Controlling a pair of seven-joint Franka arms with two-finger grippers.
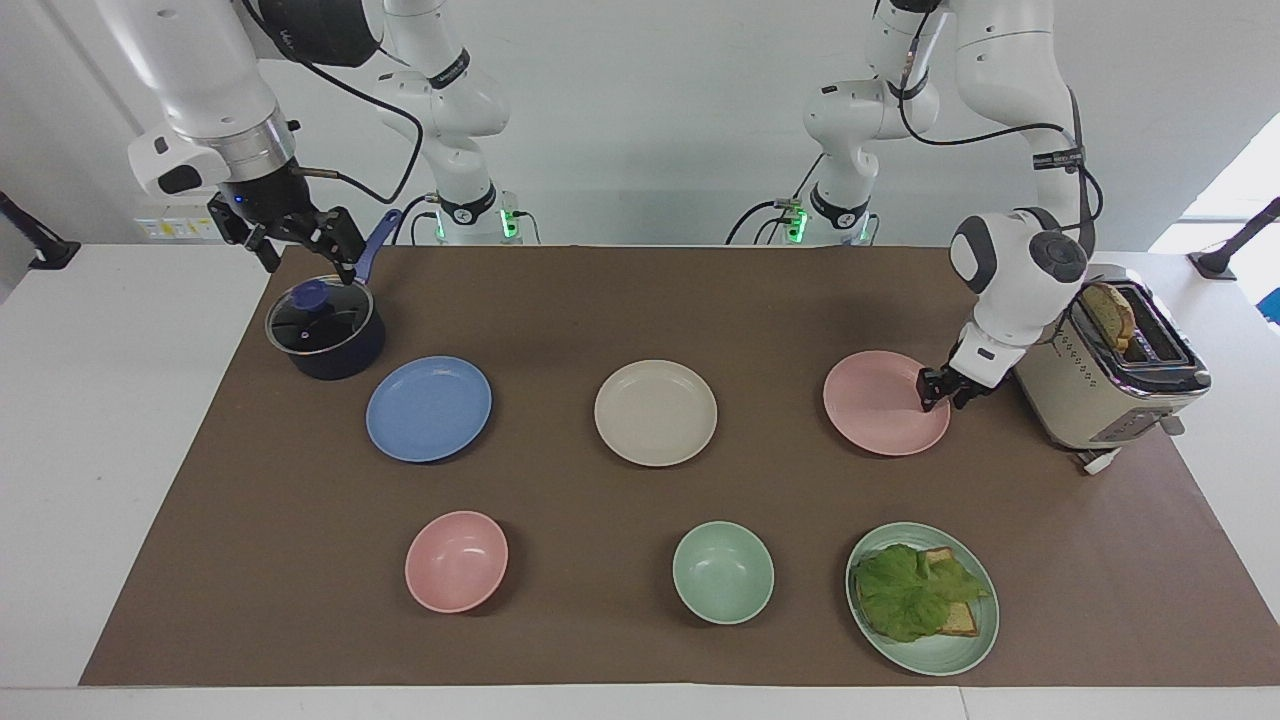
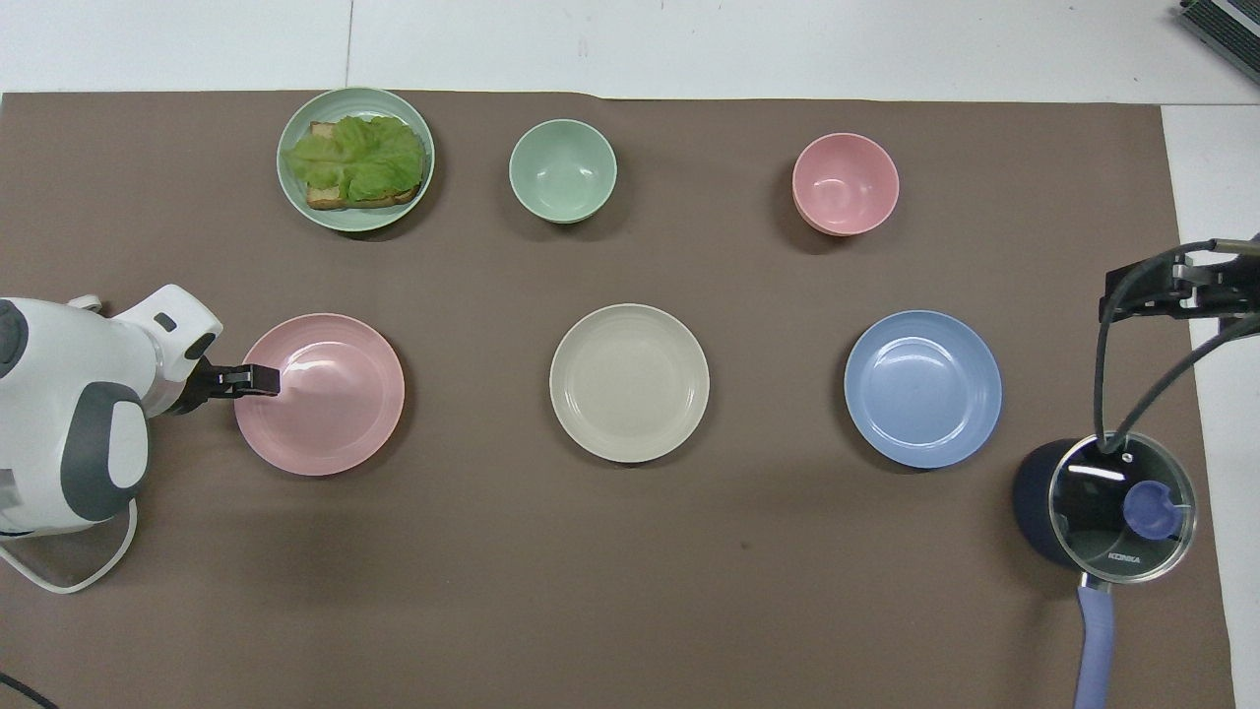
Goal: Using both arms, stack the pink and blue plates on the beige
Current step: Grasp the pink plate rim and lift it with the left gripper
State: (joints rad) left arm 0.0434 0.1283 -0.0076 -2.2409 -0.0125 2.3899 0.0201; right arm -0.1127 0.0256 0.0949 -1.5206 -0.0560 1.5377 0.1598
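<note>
Left tool (image 1: pixel 936 392) closing on the pink plate's (image 1: pixel 880 405) toaster-side rim.

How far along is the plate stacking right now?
Nothing is stacked yet: the round cream-beige plate is bare. In hand: the left claw is at the rim of the round pale pink plate, which lies on the mat. The round blue plate is untouched; the right claw hangs open over the lidded saucepan.
</note>
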